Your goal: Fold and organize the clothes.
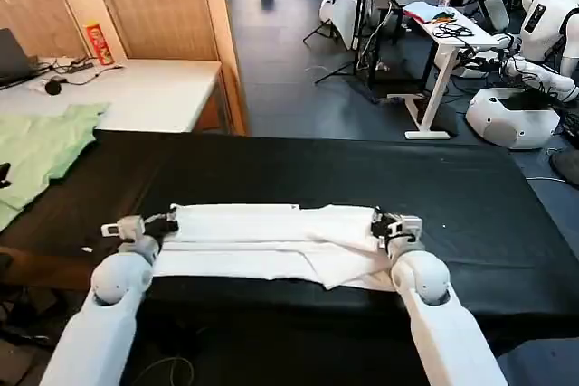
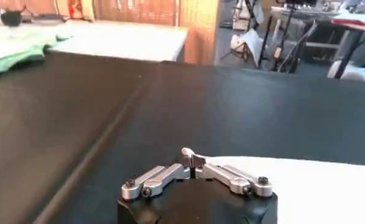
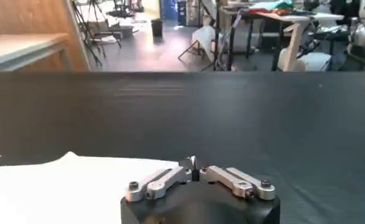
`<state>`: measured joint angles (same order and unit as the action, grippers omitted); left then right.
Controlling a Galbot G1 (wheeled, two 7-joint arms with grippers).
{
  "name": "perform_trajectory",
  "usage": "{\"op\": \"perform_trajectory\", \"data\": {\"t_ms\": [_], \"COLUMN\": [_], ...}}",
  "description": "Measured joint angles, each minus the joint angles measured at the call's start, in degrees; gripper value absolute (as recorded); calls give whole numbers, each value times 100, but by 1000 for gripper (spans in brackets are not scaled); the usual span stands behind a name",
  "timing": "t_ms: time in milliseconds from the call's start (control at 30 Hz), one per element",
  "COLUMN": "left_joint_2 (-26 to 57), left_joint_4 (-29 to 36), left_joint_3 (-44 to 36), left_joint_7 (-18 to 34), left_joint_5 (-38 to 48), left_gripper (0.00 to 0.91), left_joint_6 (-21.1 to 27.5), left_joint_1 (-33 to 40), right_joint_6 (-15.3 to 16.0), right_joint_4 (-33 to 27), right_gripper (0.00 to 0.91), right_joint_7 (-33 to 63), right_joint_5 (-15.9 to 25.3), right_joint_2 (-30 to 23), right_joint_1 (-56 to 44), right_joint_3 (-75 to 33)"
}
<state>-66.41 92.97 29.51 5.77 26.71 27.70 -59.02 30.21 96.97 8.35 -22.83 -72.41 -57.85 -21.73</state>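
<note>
**Presently: shirt half folded, both hands at its far edge**

Item: white shirt [image 1: 271,241], lying as a long band across the near middle of the black tabletop [image 1: 470,196], plain side up, already doubled lengthwise, a loose flap bulging toward the right end.

Left hand [image 1: 167,221]: at the shirt's left end, fingers pressed together; in the left wrist view the tips [image 2: 193,159] meet at the cloth's corner, apparently pinching it.

Right hand [image 1: 380,221]: at the right end, fingers likewise drawn together at the far edge, seemingly nipping the cloth.

Also present: pale green garment [image 1: 41,146] at the far left, well apart, not part of the job.

Handling note, as judgement: carry both ends at one height and one pace, keeping the edge taut between the hands so the fold lands square. The slack flap near the right hand may wrinkle; smooth it before the next fold. Thin cotton slips easily, so release only once it lies flat.
</note>
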Motion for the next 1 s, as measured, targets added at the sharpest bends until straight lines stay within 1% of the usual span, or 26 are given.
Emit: {"op": "perform_trajectory", "data": {"t_ms": [133, 233, 400, 533, 667, 800, 1000], "left_joint_2": [4, 48, 168, 273, 256, 133, -107], "left_joint_4": [51, 62, 93, 251, 644, 1103, 1320], "left_joint_3": [-19, 2, 68, 188, 370, 539, 634], "left_joint_7": [-113, -131, -118, -63, -5, -35, -40], "left_joint_5": [-41, 38, 307, 640, 954, 914, 751], "left_gripper": [878, 878, 878, 878, 878, 878, 878], "left_joint_6": [-113, -170, -184, -94, -79, -174, -238], "left_joint_1": [-5, 25, 90, -22, -390, -961, -1524], "right_joint_6": [-28, -26, -5, 17, 18, 9, 7], "right_joint_4": [213, 427, 848, 1215, 1522, 1728, 1888], "right_gripper": [878, 878, 878, 878, 878, 878, 878], "right_joint_7": [-103, -108, -107, -102, -114, -132, -132], "right_joint_5": [-20, -128, -279, -396, -485, -495, -495], "right_joint_2": [162, 284, 468, 595, 680, 700, 701], "right_joint_1": [-124, -237, -511, -761, -1010, -1202, -1324], "right_joint_3": [-82, -162, -322, -512, -710, -836, -876]}}
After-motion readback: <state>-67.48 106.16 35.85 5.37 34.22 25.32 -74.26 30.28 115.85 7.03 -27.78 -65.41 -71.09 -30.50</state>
